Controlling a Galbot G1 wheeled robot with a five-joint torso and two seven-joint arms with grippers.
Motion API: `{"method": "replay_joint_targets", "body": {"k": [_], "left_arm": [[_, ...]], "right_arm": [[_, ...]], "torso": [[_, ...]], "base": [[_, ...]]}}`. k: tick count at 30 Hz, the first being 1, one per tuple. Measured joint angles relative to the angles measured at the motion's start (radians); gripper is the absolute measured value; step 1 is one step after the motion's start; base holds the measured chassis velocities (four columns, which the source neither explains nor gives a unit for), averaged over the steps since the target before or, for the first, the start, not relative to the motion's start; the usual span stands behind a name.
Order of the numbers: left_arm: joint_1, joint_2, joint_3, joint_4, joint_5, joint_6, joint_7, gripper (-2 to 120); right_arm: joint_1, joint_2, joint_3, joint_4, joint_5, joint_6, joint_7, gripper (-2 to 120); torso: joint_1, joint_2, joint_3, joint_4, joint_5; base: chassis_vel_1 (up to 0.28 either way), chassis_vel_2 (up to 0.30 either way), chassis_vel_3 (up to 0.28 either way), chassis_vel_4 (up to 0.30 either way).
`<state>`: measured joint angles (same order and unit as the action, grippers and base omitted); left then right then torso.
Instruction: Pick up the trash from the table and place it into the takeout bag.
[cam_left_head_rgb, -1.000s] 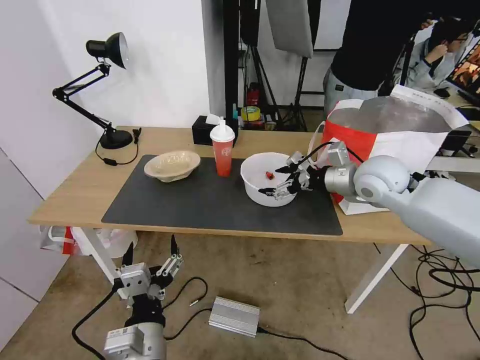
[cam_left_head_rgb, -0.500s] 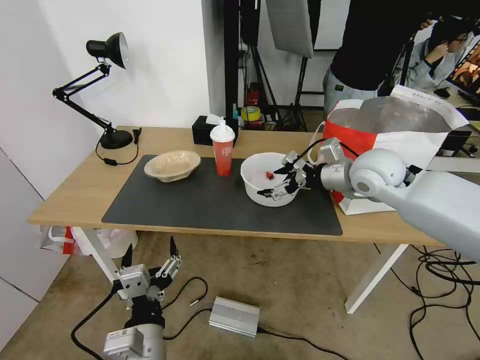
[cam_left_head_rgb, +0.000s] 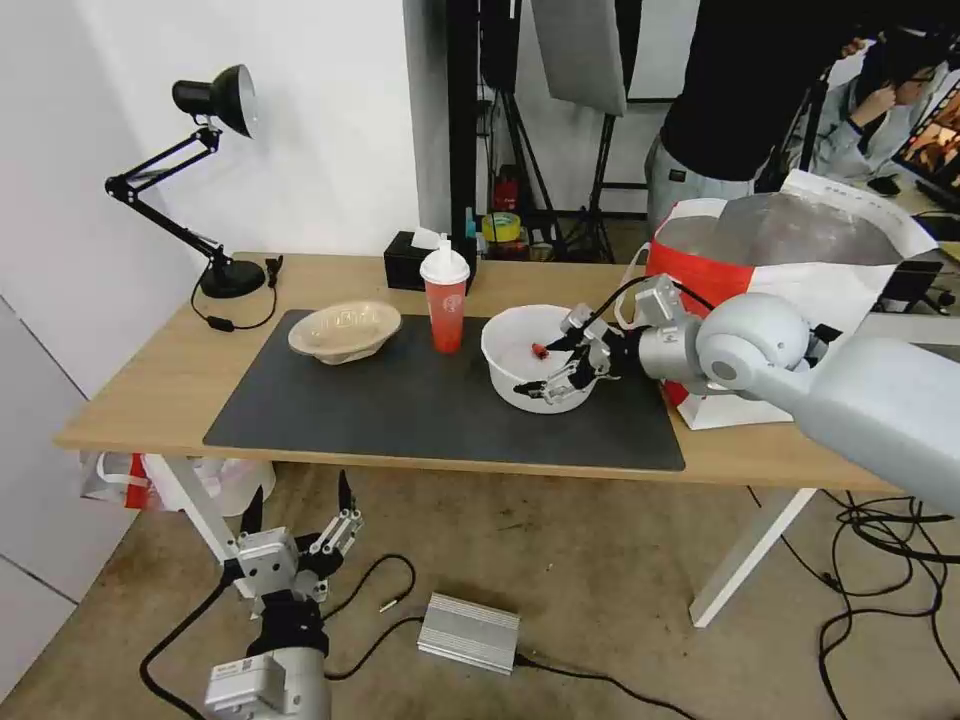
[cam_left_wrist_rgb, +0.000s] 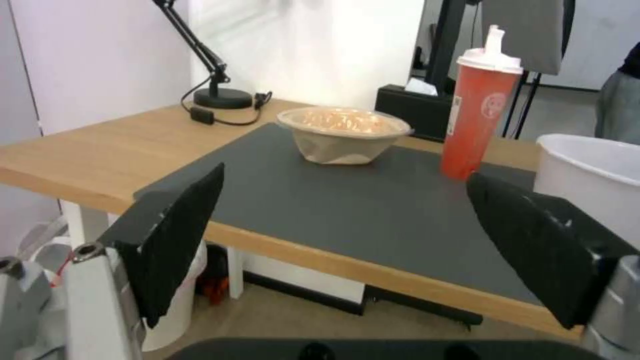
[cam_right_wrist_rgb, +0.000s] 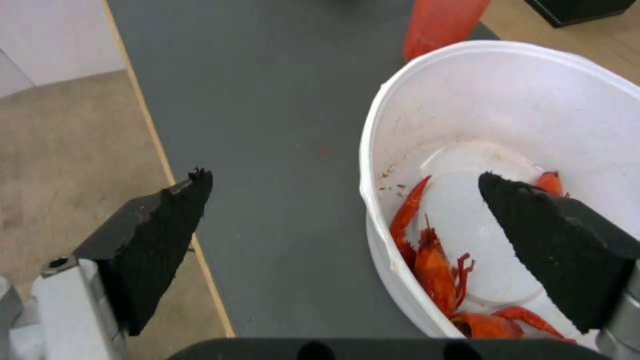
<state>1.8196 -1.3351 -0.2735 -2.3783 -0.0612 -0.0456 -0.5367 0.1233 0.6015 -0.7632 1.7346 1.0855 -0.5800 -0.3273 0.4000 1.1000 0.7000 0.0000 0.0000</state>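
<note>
**Right gripper astride the rim of the white bowl, nothing gripped**

Head view. The table (cam_left_head_rgb: 150, 385) runs across the middle of the frame, with the dark grey mat (cam_left_head_rgb: 400, 405) on its top. Three items stand on the mat in a row: the beige pulp bowl (cam_left_head_rgb: 344, 331) at centre-left, the red drink cup (cam_left_head_rgb: 445, 302) with its white dome lid just right of it, and the large white bowl (cam_left_head_rgb: 530, 365) right of centre. The takeout bag (cam_left_head_rgb: 790, 270) stands open at the right end of the table, foil lining showing, well clear of the cup and the pulp bowl.

The right gripper (cam_left_head_rgb: 562, 365) reaches in from the right of the frame to the white bowl's right-hand rim. Its fingers are spread apart. In the right wrist view one finger (cam_right_wrist_rgb: 157, 240) is over the mat outside the bowl wall and the other finger sits over the bowl's interior, so the rim lies between them; neither pad is seen pressing on the wall. Red crayfish shells (cam_right_wrist_rgb: 440, 270) lie in the bottom of the bowl.

The left gripper (cam_left_head_rgb: 297, 510) hangs low at lower left of the frame, below the table edge and above the floor, fingers apart and holding nothing. A black tissue box (cam_left_head_rgb: 410, 262) sits at the table's far edge behind the cup; a black desk lamp (cam_left_head_rgb: 205, 180) stands at upper left.
</note>
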Motion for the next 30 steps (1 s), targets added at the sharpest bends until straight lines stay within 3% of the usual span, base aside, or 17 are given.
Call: {"method": "replay_joint_targets", "body": {"k": [30], "left_arm": [[0.007, -0.011, 0.003, -0.002, 0.009, -0.005, -0.001, 97]], "right_arm": [[0.073, 0.039, -0.093, -0.074, -0.072, -0.002, -0.078, 100]], "torso": [[0.0, 0.0, 0.0, -0.0001, -0.0001]], "base": [[0.0, 0.0, 0.0, 0.0]]}}
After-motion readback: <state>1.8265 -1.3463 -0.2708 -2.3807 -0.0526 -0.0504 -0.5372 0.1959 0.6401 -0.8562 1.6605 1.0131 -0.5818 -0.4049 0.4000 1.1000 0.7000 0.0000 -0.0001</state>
